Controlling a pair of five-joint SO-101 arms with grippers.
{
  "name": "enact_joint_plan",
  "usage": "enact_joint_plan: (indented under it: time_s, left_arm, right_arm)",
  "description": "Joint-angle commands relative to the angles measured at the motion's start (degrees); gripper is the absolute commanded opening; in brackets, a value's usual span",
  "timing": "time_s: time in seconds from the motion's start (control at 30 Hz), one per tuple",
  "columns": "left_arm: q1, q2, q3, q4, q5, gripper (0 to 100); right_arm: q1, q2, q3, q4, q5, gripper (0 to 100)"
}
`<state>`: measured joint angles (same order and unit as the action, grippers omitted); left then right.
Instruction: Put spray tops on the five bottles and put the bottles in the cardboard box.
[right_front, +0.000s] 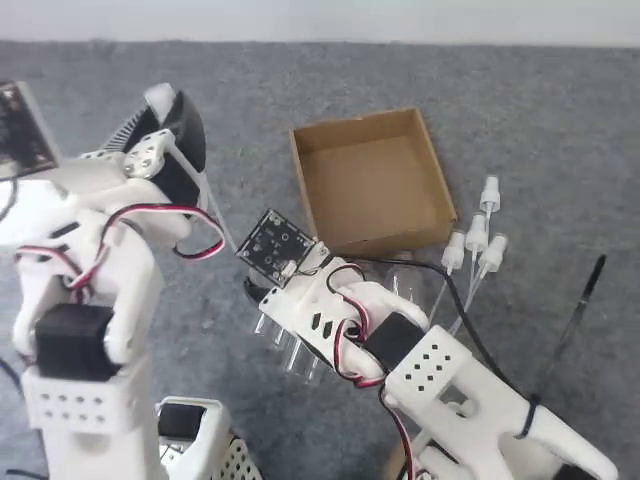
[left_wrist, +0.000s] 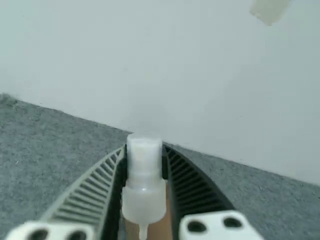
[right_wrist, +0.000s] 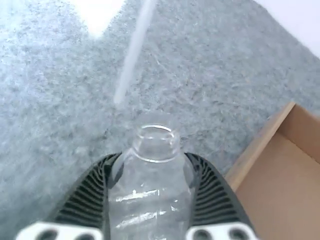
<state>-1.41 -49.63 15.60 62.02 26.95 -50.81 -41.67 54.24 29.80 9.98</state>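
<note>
My left gripper (left_wrist: 144, 167) is shut on a white spray top (left_wrist: 144, 185), held up at the far left of the table (right_front: 175, 130). Its thin dip tube (right_front: 222, 225) slants down toward my right gripper (right_front: 257, 290). My right gripper (right_wrist: 152, 172) is shut on a clear bottle (right_wrist: 152, 165) with an open neck, and the tube's end (right_wrist: 131, 60) hangs just beyond that neck. The open cardboard box (right_front: 372, 180) stands empty right behind. Four loose spray tops (right_front: 478, 235) lie to its right. Other clear bottles (right_front: 290, 355) lie partly under the right arm.
A corner of the box wall (right_wrist: 260, 150) is close beside the held bottle. The thin black tail of a cable tie sticks out from my right arm at the far right. Grey carpet covers the table, with open room at the back.
</note>
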Motion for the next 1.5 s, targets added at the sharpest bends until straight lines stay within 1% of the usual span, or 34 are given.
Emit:
enact_joint_plan:
  time_s: [0.0, 0.13, 0.33, 0.4, 0.5, 0.6, 0.7, 0.93, 1.0, 1.17, 1.23, 1.3, 1.4, 1.47]
  left_arm:
    - [0.4, -0.7, 4.4, -5.4, 0.7, 1]
    - [0.4, -0.7, 8.0, -9.5, 0.7, 1]
    - [3.0, -0.8, 7.1, -10.5, 0.7, 1]
    - [2.7, -0.8, 4.6, -9.9, 0.7, 1]
    - [3.3, -0.8, 2.1, -6.9, 0.7, 1]
    - [4.6, -0.8, 1.6, -4.3, 0.7, 1]
    - [5.4, -0.8, 2.0, -3.6, 0.7, 1]
    - [4.9, -0.8, 10.2, -9.6, 0.4, 1]
    - [5.4, -0.8, 10.2, -8.4, 0.4, 1]
    - [7.9, -0.8, 11.8, -1.8, -0.2, 1]
    - [8.7, -0.9, 13.2, 0.3, -2.9, 1]
    - [8.7, -0.9, 14.9, 0.6, -4.9, 1]
    - [8.5, -0.9, 16.8, 0.6, -5.7, 1]
    - [8.7, -0.9, 17.6, 0.6, -5.8, 1]
  right_arm:
    - [-0.1, -5.8, -0.3, -1.7, -2.4, 0.6]
    - [-0.1, -8.8, 0.2, -0.6, -2.5, 0.6]
    - [-0.1, -9.2, 1.0, 0.8, -2.5, 0.6]
    - [-0.1, -9.2, 1.3, 0.9, -2.5, 0.6]
    - [-0.1, -9.5, 1.7, 1.1, -2.5, 0.6]
    - [-0.1, -9.7, 1.8, 1.0, -2.5, 0.6]
    - [-0.1, -9.7, 1.9, 1.1, -2.5, 0.6]
    - [-0.1, -9.7, 1.9, 1.1, -2.5, 0.6]
    - [0.0, -9.7, 1.9, 1.1, -2.5, 0.6]
    - [-0.1, -9.8, 4.6, 0.9, -2.2, 0.8]
    - [0.2, -9.8, 5.0, -0.2, -2.2, 0.7]
    - [0.9, -9.8, 5.4, -3.6, -2.6, 0.6]
    - [4.2, -9.8, 6.2, -10.2, -3.0, 0.6]
    - [6.1, -9.4, 6.9, -13.5, -6.5, 0.6]
